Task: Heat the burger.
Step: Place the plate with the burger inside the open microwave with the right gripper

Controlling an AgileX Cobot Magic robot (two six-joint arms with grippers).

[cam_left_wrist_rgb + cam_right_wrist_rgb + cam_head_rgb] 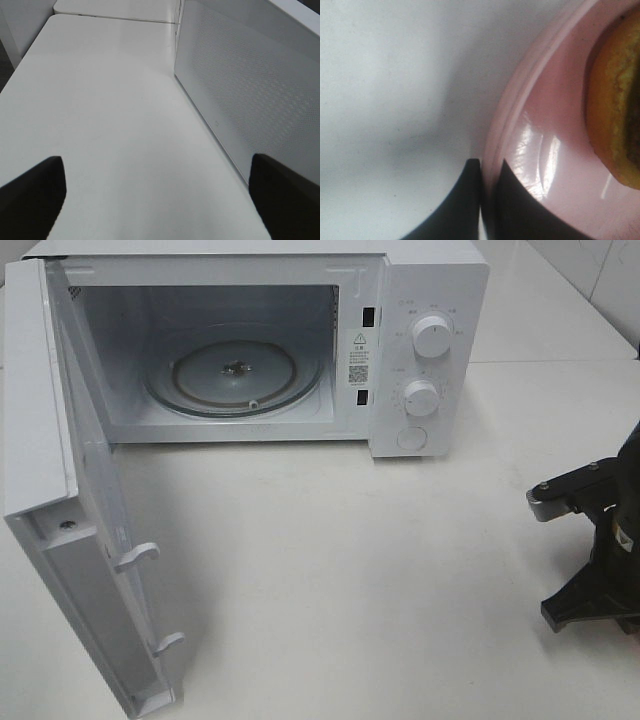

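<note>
Exterior high view: the microwave (440, 280) stands at the back of the bench (350, 570). Its door (60, 490) is swung fully open at the left. The glass turntable (235, 370) lies bare in the cavity. Right of the cavity, the panel carries an upper knob (432, 336), a lower knob (421, 397) and a round button (411, 438). The right arm (600, 550) is at the right edge, low over the bench.

Left wrist view: the left pincer (155, 165) is spread wide over the bench with nothing between its fingers. The door's perforated panel is beside it.

Right wrist view: the right pincer (487, 162) is clamped on the rim of the pink plate (520, 100), one finger outside the rim and one inside. The burger (615, 110) sits on the plate, well apart from the fingers and cut off by the frame edge.
</note>
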